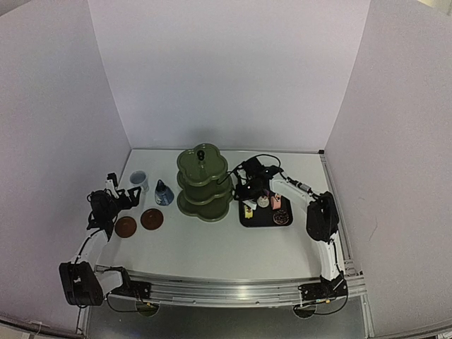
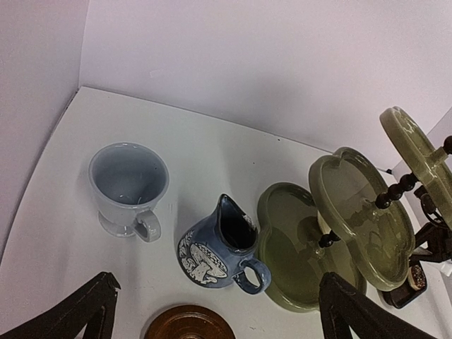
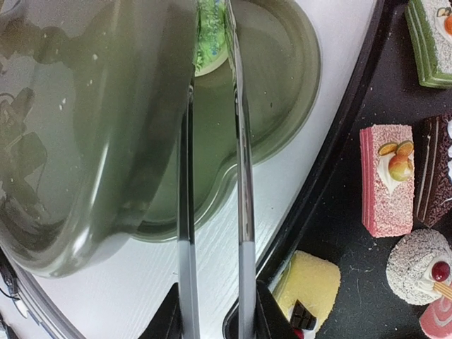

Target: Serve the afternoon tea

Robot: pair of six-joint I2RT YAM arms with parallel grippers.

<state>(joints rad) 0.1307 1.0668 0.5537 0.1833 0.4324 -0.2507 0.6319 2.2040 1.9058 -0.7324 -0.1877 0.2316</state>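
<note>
The olive-green stand (image 1: 203,183) is at mid-table. In the right wrist view my right gripper (image 3: 215,304) is shut on the thin metal tongs (image 3: 242,176). Their two arms reach under a higher tier (image 3: 85,127) and flank a small green cake (image 3: 210,35) on the bottom tier (image 3: 275,85). More cakes lie on the black tray (image 3: 339,212): pink (image 3: 386,180), yellow (image 3: 311,282) and round grey (image 3: 417,265). My left gripper (image 2: 217,282) is open and empty, hanging left of the blue jug (image 2: 215,251). The pale cup (image 2: 129,185) stands left of the jug, with a brown coaster (image 2: 189,325) nearer me.
Two coasters (image 1: 126,227) (image 1: 152,219) lie in front of the cup (image 1: 138,178) and jug (image 1: 164,192). The tray (image 1: 261,217) sits right of the stand, close against its base. White walls close in the table at the back and both sides.
</note>
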